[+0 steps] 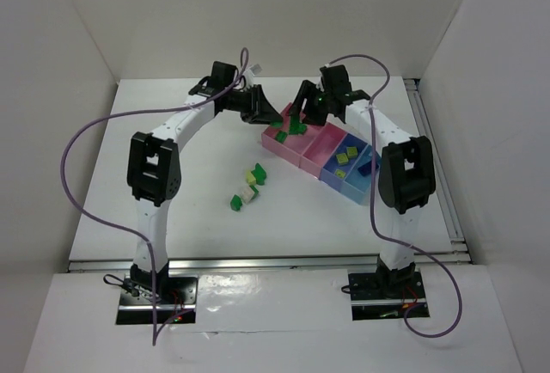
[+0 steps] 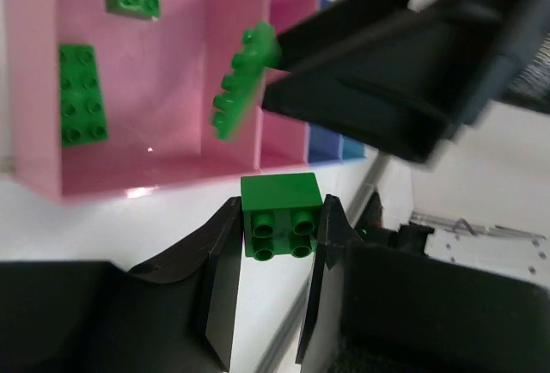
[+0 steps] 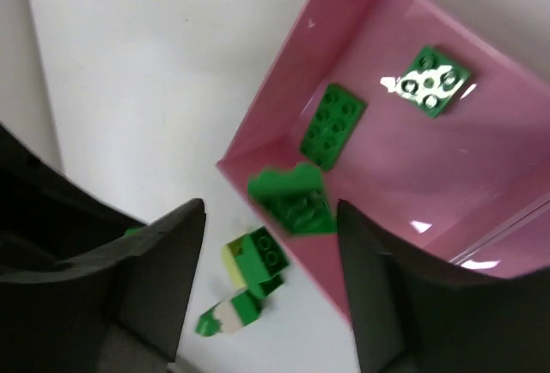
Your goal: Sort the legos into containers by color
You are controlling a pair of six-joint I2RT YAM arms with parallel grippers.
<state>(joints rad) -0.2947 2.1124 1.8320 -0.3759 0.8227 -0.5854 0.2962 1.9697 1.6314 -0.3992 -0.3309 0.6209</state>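
Fingers [image 2: 219, 253] of the left gripper [image 2: 282, 218] pinch a green two-by-two brick [image 2: 281, 194] just outside the pink container's [image 2: 163, 124] near wall. The right gripper [image 3: 268, 211] gapes wide over the container's inside, a tilted green brick [image 3: 292, 199] between its fingers, touching neither. Two green bricks [image 3: 332, 125] lie inside; loose legos [image 1: 248, 186] sit on the table [image 1: 301, 218].

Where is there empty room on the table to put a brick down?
The widest bare table lies between the loose legos, the containers and the near edge. It's crowded at the end pink container, where the left tool, gripping a green brick, and right tool meet.
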